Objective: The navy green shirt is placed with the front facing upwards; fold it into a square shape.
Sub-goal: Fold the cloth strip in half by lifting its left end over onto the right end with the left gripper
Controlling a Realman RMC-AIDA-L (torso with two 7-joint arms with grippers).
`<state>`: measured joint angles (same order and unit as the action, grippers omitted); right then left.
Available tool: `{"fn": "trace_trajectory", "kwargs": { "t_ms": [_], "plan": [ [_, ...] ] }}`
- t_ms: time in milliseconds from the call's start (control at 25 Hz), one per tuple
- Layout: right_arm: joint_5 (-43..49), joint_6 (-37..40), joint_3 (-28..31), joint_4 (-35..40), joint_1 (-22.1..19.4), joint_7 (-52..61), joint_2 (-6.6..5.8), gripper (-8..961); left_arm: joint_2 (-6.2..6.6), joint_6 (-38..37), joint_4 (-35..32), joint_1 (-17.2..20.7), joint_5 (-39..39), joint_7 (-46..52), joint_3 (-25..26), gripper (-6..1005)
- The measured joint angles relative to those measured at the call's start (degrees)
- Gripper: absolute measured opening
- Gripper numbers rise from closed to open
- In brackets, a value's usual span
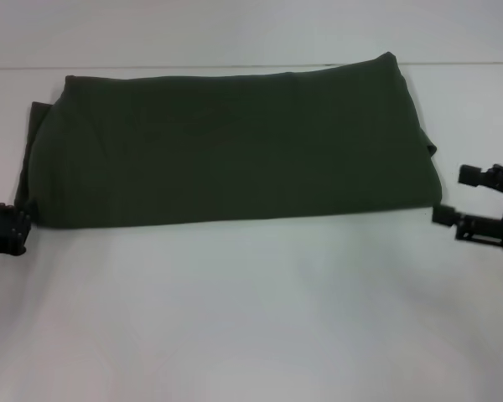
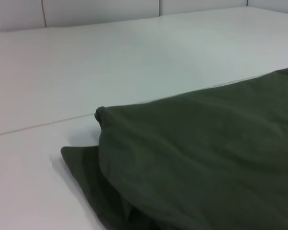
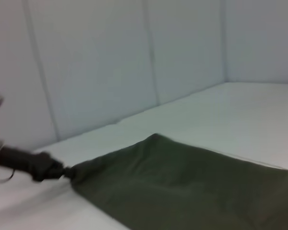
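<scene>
The shirt [image 1: 226, 146] lies folded into a wide band on the worktop [image 1: 251, 318], the open right hand [image 1: 449, 197] just beside its near right corner and the left hand [image 1: 15, 230], grip unclear, at its left; an end-over-end fold seems next.

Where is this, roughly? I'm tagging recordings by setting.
Probably a lab or test booth, not a home: a bare white table, plain white panelled walls close behind, and only the folded navy green shirt lying between two robot arms.
</scene>
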<state>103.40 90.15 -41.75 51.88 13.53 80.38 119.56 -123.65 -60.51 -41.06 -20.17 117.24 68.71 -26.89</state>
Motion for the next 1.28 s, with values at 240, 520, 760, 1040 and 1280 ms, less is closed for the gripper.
{"fn": "trace_trajectory", "kwargs": {
  "t_ms": [240,520,760,1040,1280],
  "plan": [
    [5.37,-1.17,1.16,7.31,0.78,18.41,-0.14,911,-0.07,-1.08,-1.34,0.05,0.0,2.32,0.02,3],
    [22.28,-0.77,1.34,14.8,6.05,38.4,-0.25,912,-0.1,-2.57,-1.66,0.1,0.0,3.2,0.09,3],
    [35.89,-0.89,1.38,15.21,11.45,50.39,-0.9,907,-0.26,-3.61,-1.61,0.62,0.0,3.6,-0.06,3],
    [41.47,-2.05,0.93,15.61,14.4,53.32,-0.19,895,-0.28,-3.81,-1.33,0.77,0.05,3.62,-0.13,4],
    [40.44,-7.79,-0.75,12.36,15.0,51.9,0.08,879,-0.27,-4.0,-1.32,0.79,0.09,3.5,-0.42,4]
  ]
}}
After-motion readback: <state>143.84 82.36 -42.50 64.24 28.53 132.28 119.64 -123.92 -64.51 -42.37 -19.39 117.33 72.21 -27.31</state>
